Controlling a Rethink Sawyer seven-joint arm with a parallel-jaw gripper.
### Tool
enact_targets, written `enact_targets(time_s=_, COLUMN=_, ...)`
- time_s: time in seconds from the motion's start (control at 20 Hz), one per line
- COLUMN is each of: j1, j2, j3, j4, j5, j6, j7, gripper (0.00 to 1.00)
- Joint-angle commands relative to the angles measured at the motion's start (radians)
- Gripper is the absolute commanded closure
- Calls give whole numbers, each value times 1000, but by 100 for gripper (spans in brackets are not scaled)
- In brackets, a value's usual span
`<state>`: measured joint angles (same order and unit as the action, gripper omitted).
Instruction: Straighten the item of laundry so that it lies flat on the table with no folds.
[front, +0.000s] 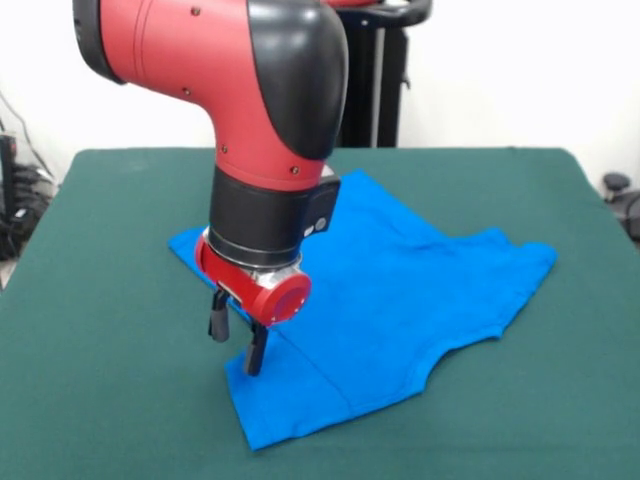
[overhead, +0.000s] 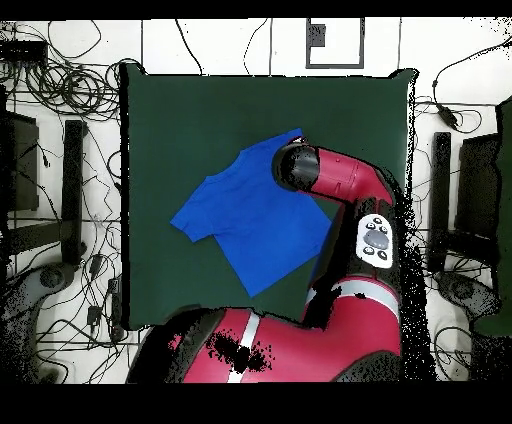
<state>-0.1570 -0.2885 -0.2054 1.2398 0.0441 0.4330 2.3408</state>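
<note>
A black stand (front: 385, 75) rises against the white wall (front: 500, 70) at the top of the front view. In the overhead view, tangled black cables (overhead: 60, 70) sprawl over the pale floor (overhead: 200, 45) at upper left, dark equipment (overhead: 35, 190) sits along the left edge, more (overhead: 480, 200) along the right

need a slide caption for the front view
Sawyer gripper, fingers apart, lowered onto the edge of a blue T-shirt spread on the green table.
</note>
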Motion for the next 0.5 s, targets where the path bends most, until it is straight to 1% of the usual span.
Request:
enact_targets(time_s=0.05, j1=31, j2=39, j3=104, j4=4, j5=-33, j6=7, j7=9, gripper=0)
enact_targets(time_s=0.25, j1=42, j2=55, j3=97, j4=3, j5=-37, j6=-11, j7=19, gripper=0)
enact_targets(time_s=0.5, j1=34, j2=62, j3=95, j4=-2, j5=-46, j6=-24, j7=6, gripper=0)
